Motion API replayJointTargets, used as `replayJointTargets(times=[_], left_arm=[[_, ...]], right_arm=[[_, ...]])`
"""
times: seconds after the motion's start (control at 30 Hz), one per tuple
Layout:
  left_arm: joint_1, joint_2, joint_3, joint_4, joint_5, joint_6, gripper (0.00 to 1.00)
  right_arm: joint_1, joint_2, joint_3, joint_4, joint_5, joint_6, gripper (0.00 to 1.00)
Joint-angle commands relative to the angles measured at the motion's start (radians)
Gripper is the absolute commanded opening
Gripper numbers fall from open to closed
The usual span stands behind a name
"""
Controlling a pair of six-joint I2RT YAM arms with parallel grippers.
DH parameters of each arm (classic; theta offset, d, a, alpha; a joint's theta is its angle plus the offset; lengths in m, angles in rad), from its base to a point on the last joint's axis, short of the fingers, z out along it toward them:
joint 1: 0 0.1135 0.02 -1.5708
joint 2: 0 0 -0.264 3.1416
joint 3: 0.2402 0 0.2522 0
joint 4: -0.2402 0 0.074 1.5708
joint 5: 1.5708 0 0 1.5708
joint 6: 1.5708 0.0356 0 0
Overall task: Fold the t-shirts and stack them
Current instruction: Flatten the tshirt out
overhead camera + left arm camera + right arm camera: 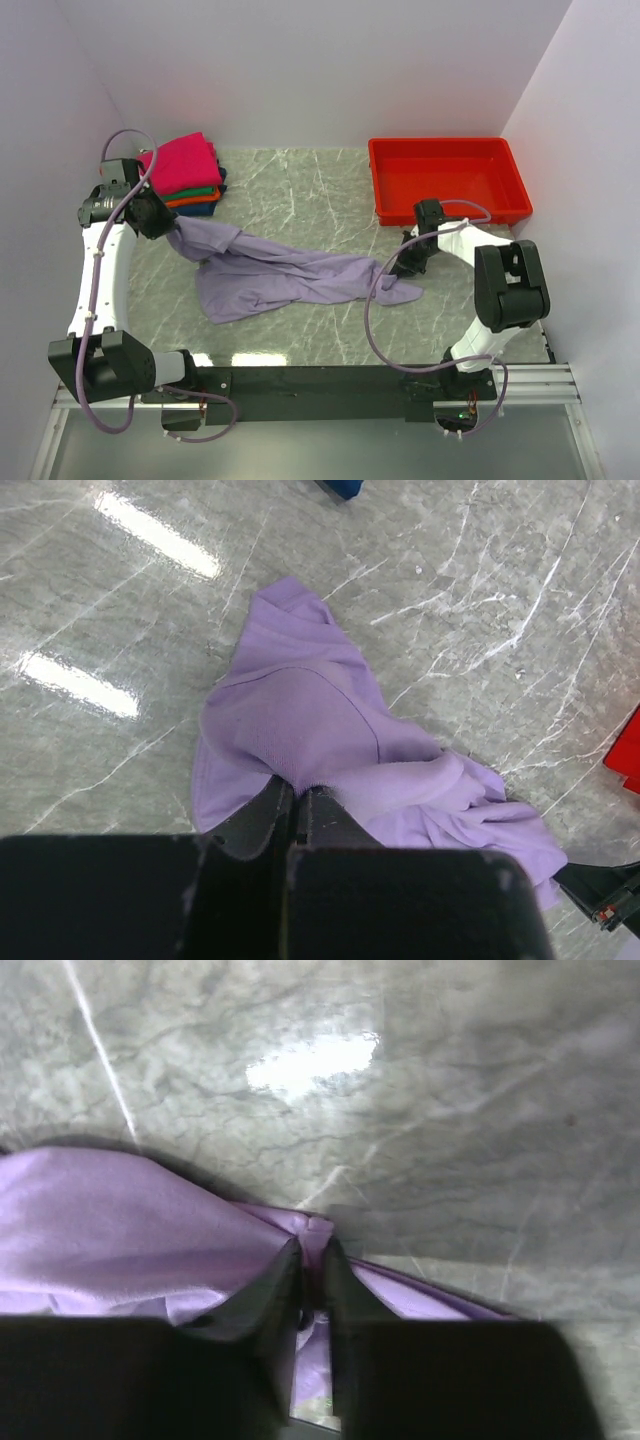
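While the lilac shirt [270, 275] lay rumpled across the table [300, 190] | left gripper [298, 798] pinched one end | right gripper [312, 1255] clamped the other

Table [300, 190]: marble-look top, grey-green w/ white veins, smooth & glossy, lamp glare showing on it. Lavender t-shirt [280, 275] mid-table: soft matt cloth, fine knit, creased & rumpled. Far-left corner, all matt soft cloth: magenta t-shirt [185, 165], green t-shirt [200, 189], orange t-shirt [192, 201], dark blue t-shirt [208, 209]. Red tray [378, 185], far-right corner: smooth moulded plastic, slight sheen. Left gripper [297, 800] & right gripper [312, 1260]: matt black, plastic-looking; left has a few pale scuff specks.
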Motion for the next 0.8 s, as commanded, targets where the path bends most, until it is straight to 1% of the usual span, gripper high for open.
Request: replayJointTargets(times=[0.0, 0.03, 0.1, 0.13, 0.2, 0.23, 0.3, 0.33, 0.4, 0.43, 0.5, 0.57, 0.6, 0.7, 0.73, 0.77], left_arm=[[0.011, -0.031, 0.028, 0.023, 0.009, 0.010, 0.00], [0.013, -0.030, 0.048, 0.024, 0.015, 0.007, 0.00], [0.030, -0.010, 0.087, 0.034, 0.050, -0.012, 0.00], [0.036, 0.003, 0.150, 0.038, 0.062, -0.021, 0.00], [0.047, 0.056, 0.234, 0.044, 0.102, -0.046, 0.00], [0.048, 0.081, 0.334, 0.049, 0.116, -0.053, 0.00], [0.056, 0.156, 0.440, 0.052, 0.163, -0.082, 0.00], [0.061, 0.180, 0.542, 0.064, 0.182, -0.093, 0.00], [0.077, 0.240, 0.641, 0.073, 0.206, -0.124, 0.00], [0.085, 0.254, 0.717, 0.084, 0.225, -0.131, 0.00], [0.110, 0.267, 0.772, 0.095, 0.236, -0.147, 0.00], [0.120, 0.247, 0.799, 0.093, 0.219, -0.139, 0.00], [0.119, 0.233, 0.795, 0.093, 0.207, -0.133, 0.00], [0.117, 0.135, 0.656, 0.110, 0.191, -0.124, 0.00], [0.113, 0.101, 0.540, 0.116, 0.193, -0.122, 0.00], [0.095, 0.037, 0.478, 0.118, 0.184, -0.115, 0.00]], right_arm=[[0.007, 0.017, 0.027, 0.009, -0.019, -0.005, 0.08], [0.009, 0.009, 0.062, -0.020, -0.014, -0.010, 0.00], [0.009, -0.027, 0.123, -0.061, -0.007, -0.022, 0.00], [0.007, -0.040, 0.216, -0.119, -0.001, -0.029, 0.00], [0.009, -0.055, 0.341, -0.184, 0.022, -0.039, 0.00], [0.010, -0.052, 0.490, -0.248, 0.030, -0.042, 0.00], [0.009, -0.020, 0.654, -0.311, 0.050, -0.050, 0.00], [0.009, -0.002, 0.817, -0.369, 0.056, -0.052, 0.00], [0.009, 0.057, 0.974, -0.428, 0.061, -0.055, 0.00], [0.009, 0.075, 1.098, -0.480, 0.059, -0.055, 0.00], [0.010, 0.095, 1.197, -0.523, 0.043, -0.061, 0.00], [0.018, 0.053, 1.178, -0.520, 0.044, -0.061, 0.00], [0.022, 0.025, 1.108, -0.505, 0.052, -0.065, 0.00], [0.044, -0.102, 0.933, -0.470, 0.076, -0.084, 0.00], [0.047, -0.137, 0.791, -0.448, 0.085, -0.087, 0.00], [0.062, -0.194, 0.710, -0.441, 0.090, -0.088, 0.00]])
